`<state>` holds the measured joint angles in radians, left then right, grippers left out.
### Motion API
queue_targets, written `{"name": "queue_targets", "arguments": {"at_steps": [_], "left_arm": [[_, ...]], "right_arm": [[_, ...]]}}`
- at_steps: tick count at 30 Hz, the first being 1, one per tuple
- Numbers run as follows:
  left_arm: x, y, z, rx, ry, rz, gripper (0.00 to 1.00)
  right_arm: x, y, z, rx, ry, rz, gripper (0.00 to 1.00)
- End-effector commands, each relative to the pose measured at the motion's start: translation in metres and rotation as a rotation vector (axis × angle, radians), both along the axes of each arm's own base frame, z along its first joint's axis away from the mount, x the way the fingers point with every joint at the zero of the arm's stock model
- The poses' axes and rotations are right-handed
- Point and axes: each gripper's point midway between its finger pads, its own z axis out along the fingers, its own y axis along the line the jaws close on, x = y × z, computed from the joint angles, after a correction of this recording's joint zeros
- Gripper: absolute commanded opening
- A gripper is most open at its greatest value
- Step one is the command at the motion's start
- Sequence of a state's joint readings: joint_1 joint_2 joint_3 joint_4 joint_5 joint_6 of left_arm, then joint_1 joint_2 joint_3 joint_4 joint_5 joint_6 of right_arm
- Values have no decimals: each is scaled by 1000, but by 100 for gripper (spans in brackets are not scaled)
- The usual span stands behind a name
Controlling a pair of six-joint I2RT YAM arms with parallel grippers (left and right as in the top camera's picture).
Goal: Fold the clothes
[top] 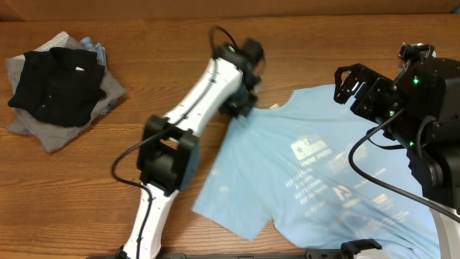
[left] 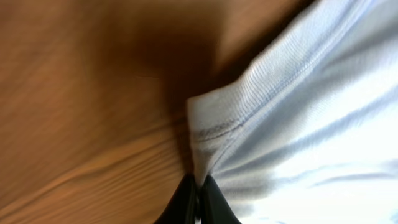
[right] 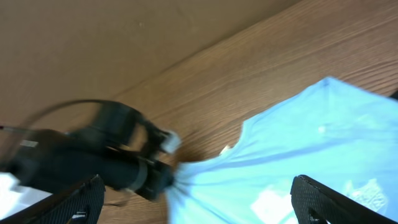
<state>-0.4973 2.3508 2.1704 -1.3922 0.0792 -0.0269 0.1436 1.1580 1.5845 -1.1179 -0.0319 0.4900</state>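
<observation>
The left wrist view shows left jaws pinching the T-shirt (left: 298, 124) edge; right jaws spread.

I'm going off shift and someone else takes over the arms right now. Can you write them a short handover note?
Left gripper: shut on a hemmed edge of the light blue T-shirt, at its upper left corner.
Right gripper: open, holding nothing, near the shirt's top edge.
Things: the T-shirt lies spread and wrinkled on the table; a pile of black and grey garments sits at the table's far left.
Done: no fold in the T-shirt yet.
Left: fold it. The pile looks loosely heaped; whether it is finished is unclear.
</observation>
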Motion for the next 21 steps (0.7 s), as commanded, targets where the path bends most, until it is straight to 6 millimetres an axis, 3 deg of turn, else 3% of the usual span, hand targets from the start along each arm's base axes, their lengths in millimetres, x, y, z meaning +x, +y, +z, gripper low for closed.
{"name": "queue_targets", "arguments": {"at_steps": [1, 4, 8, 16, 21], "left_arm": [[40, 52, 38, 52, -108, 139, 4], [48, 92, 50, 114, -121, 205, 4], [47, 148, 51, 205, -82, 291, 4], [43, 191, 51, 221, -34, 368, 4], [32, 217, 61, 287, -15, 422, 4]], "right_arm": [[1, -5, 7, -6, -22, -21, 99], [1, -5, 7, -6, -22, -21, 99], [2, -6, 7, -11, -22, -28, 99], [8, -15, -8, -27, 35, -61, 100], [20, -42, -30, -29, 117, -151, 99]]}}
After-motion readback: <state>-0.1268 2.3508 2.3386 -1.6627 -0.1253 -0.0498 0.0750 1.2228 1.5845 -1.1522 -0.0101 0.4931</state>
